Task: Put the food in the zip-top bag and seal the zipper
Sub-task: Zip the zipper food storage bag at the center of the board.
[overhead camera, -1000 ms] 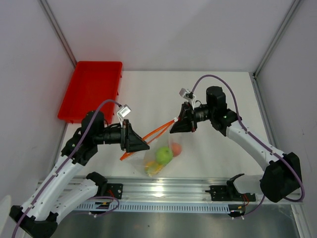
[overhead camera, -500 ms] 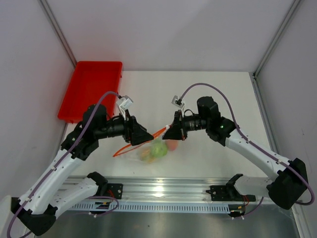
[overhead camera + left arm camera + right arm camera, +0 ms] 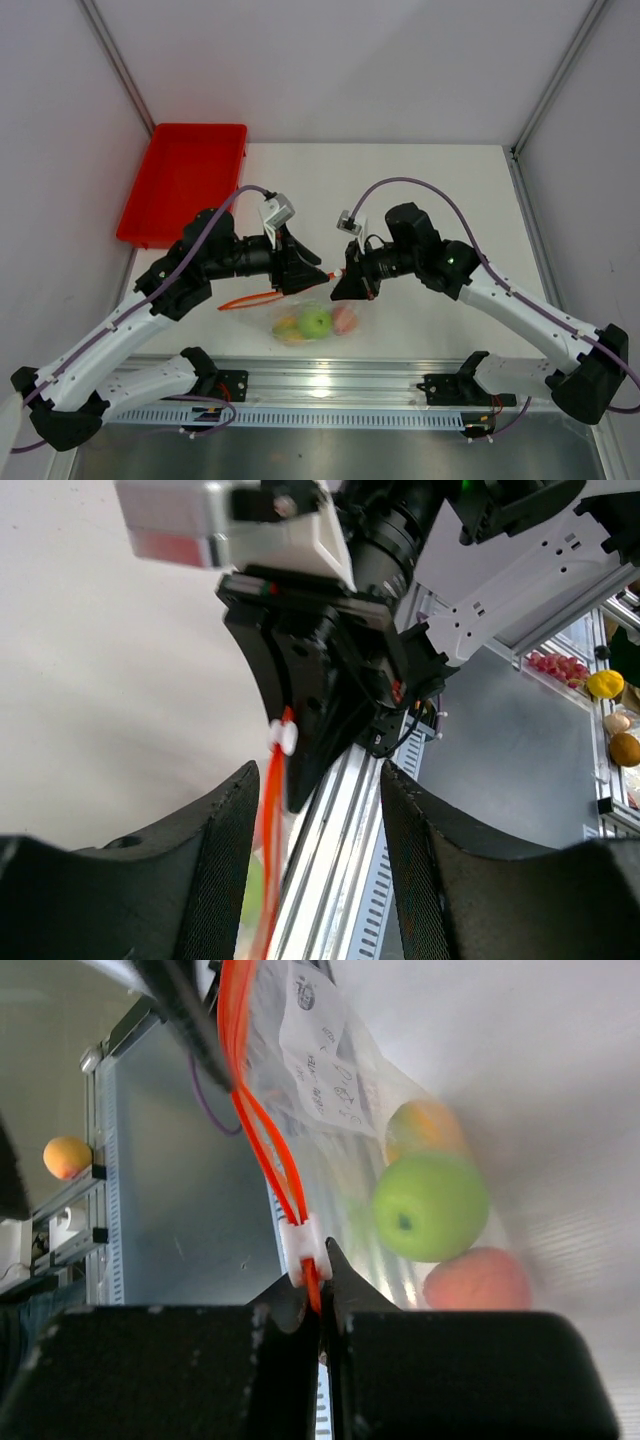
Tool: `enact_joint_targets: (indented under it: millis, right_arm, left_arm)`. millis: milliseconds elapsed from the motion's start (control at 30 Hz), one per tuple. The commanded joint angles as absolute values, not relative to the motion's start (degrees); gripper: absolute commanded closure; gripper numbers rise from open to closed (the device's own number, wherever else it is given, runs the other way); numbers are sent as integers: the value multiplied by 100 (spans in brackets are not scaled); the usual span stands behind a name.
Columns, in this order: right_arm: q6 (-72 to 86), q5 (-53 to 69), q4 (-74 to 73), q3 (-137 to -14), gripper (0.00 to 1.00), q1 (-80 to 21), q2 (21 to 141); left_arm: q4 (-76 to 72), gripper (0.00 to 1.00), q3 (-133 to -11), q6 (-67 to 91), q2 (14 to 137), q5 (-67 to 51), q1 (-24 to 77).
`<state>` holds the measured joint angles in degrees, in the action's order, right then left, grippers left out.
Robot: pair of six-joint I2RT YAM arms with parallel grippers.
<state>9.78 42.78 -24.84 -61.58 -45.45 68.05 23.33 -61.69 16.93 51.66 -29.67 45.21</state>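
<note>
The zipper [image 3: 262, 1150] sits pinched between the right fingers [image 3: 285, 1312].

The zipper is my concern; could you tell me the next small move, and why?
Probably close the left gripper on the white slider and draw it along the zipper. The right gripper pinches the strip's end by the slider, the left one stands open around it, the tracks gape apart, and the three fruits are inside the zip-top bag.

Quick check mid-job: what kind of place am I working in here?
Probably a lab test cell, not a kitchen: a white table boxed in by plain panel walls on metal posts, an aluminium mounting rail along the near edge, and toy fruit in a clear bag.
</note>
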Motion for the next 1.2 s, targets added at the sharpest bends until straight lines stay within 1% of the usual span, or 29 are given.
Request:
enact_joint_targets:
  millis: [0, 133, 200, 367, 433, 467, 567, 767, 967, 1167]
  right_arm:
    - [835, 4236, -2707, -6328, 100, -4772, 6487]
    - [870, 4333, -2654, -6267, 100, -4843, 6390]
    - [896, 4289, -2654, -6267, 100, -4843, 6381]
    - [984, 4333, -2505, -6188, 100, -4852, 6337]
    - [1028, 4403, -2452, -6170, 100, -4851, 6337]
    - [1028, 4412, -2400, -6144, 100, -4852, 6337]
    - [1046, 4421, -2382, -6117, 100, -4852, 6328]
    - [1055, 4465, -2329, -6064, 100, -4852, 6311]
    - [1063, 4500, -2294, -6029, 100, -4852, 6302]
    - [1064, 4597, -2241, -6038, 100, -4852, 6293]
  left_arm:
    - [1890, 46, -6117, 1538, 5150, -2901, 4553]
    - [1802, 47, -6143, 1485, 5264, -2970, 4553]
    - [1802, 49, -6170, 1468, 5369, -3023, 4553]
    - [1784, 57, -6170, 1503, 5581, -3155, 4605]
    - [1767, 59, -6152, 1538, 5660, -3164, 4640]
    - [1740, 63, -6144, 1564, 5678, -3216, 4649]
    - [1714, 69, -6144, 1582, 5739, -3357, 4649]
    - [1503, 73, -6003, 1748, 5730, -3682, 4649]
    - [1116, 74, -5731, 1995, 5599, -4086, 4649]
    - [1081, 80, -5713, 2100, 5669, -4280, 4649]
